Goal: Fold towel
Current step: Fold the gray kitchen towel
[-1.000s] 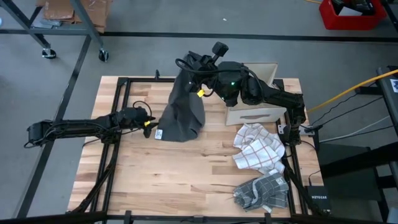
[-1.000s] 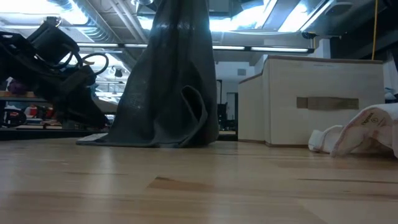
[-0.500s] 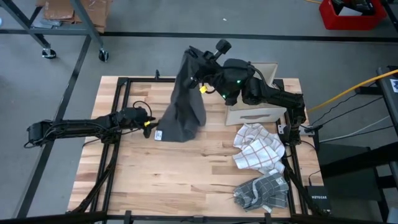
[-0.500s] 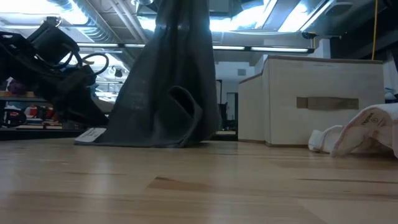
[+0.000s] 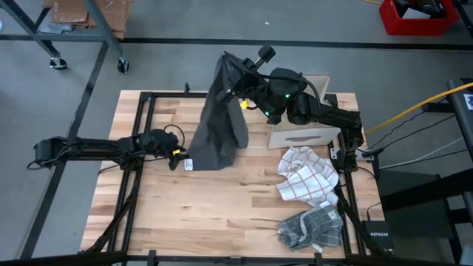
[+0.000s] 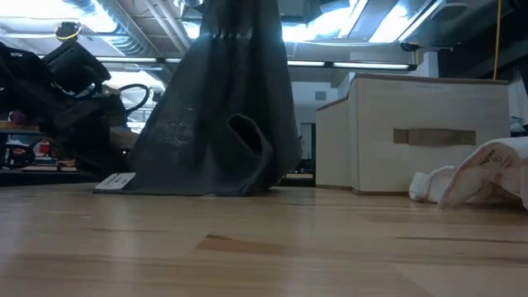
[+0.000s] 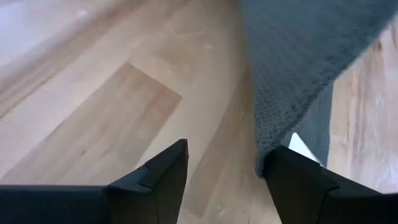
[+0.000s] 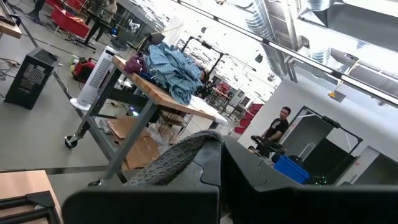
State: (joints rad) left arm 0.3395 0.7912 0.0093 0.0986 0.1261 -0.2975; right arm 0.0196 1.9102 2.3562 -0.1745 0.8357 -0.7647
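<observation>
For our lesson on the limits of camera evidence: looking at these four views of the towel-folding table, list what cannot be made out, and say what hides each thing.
- Low view: the dark grey hanging towel is cut off by the top edge, so the grip is unseen.
- Low view: the towel's small white label is too small to read.
- High view: the crumpled grey checked cloth hides its own folds.
- Left wrist view: the towel's corner hides the table behind it.
</observation>
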